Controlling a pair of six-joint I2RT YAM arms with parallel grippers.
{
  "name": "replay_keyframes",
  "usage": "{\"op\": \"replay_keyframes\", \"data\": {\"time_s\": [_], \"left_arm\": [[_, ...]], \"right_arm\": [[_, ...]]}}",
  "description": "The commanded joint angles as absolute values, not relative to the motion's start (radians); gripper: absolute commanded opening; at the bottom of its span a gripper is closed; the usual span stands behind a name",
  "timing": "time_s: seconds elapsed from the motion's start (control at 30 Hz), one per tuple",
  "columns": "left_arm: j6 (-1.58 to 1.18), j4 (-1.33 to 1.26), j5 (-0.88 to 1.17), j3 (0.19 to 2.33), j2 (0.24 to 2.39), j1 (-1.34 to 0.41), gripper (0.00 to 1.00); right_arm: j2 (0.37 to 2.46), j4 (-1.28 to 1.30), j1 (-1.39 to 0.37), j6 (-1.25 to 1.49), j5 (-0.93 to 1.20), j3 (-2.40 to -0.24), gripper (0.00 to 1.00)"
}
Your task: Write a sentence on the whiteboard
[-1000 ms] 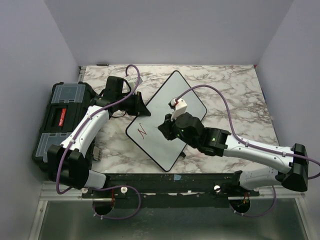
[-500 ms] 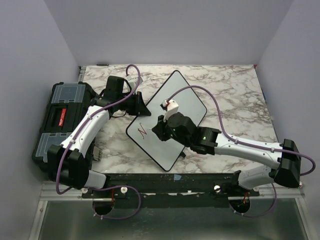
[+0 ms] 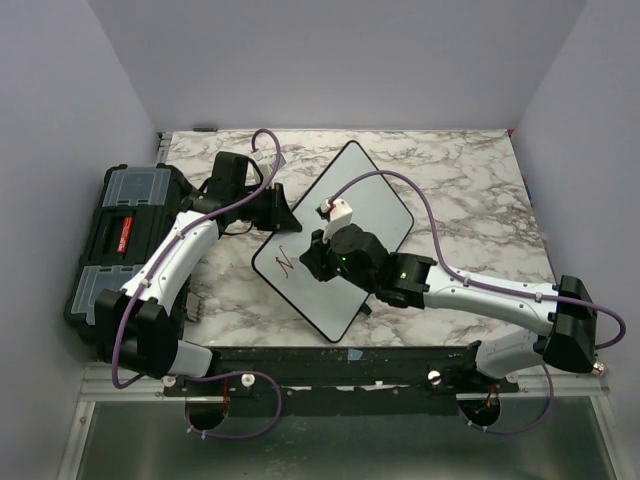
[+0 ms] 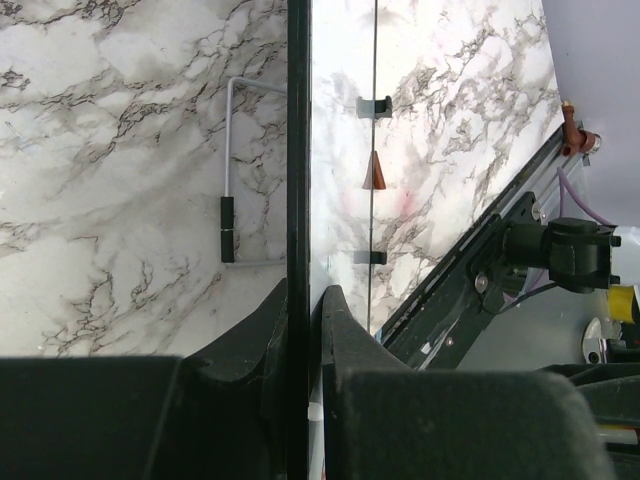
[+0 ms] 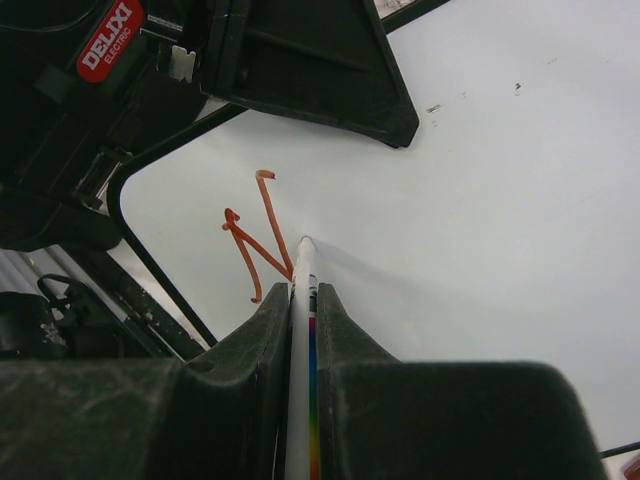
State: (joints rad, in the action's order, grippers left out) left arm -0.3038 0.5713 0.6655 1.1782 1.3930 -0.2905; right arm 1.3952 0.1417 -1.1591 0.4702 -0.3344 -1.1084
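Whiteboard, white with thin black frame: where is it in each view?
Top external: flat white whiteboard with black frame, centre, turned like a diamond.
Left wrist: edge-on, a vertical black line mid-picture.
Right wrist: white surface filling most of the picture.
Shared landmark: left gripper clamped on its edge.

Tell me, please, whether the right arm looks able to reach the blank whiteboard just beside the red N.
Probably yes: the right gripper holds the marker with its tip right by the N, and the whiteboard beyond lies bare; the left gripper clamps only its edge.
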Motion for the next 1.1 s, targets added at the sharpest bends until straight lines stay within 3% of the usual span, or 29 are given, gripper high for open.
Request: {"op": "replay_keyframes", "data": {"time_s": [0.0, 0.37, 1.07], "left_arm": [[-0.162, 0.590, 0.494, 1.172, 1.403, -0.313, 0.00], [-0.161, 0.592, 0.492, 1.171, 1.406, -0.314, 0.00], [-0.160, 0.594, 0.487, 1.171, 1.407, -0.316, 0.00]], "right_arm": [[1.414, 0.124, -1.163, 0.456, -0.397, -1.117, 0.01], [1.443, 0.151, -1.162, 0.414, -0.471, -1.166, 0.01], [1.431, 0.149, -1.163, 0.401, -0.283, -1.114, 0.01]]}}
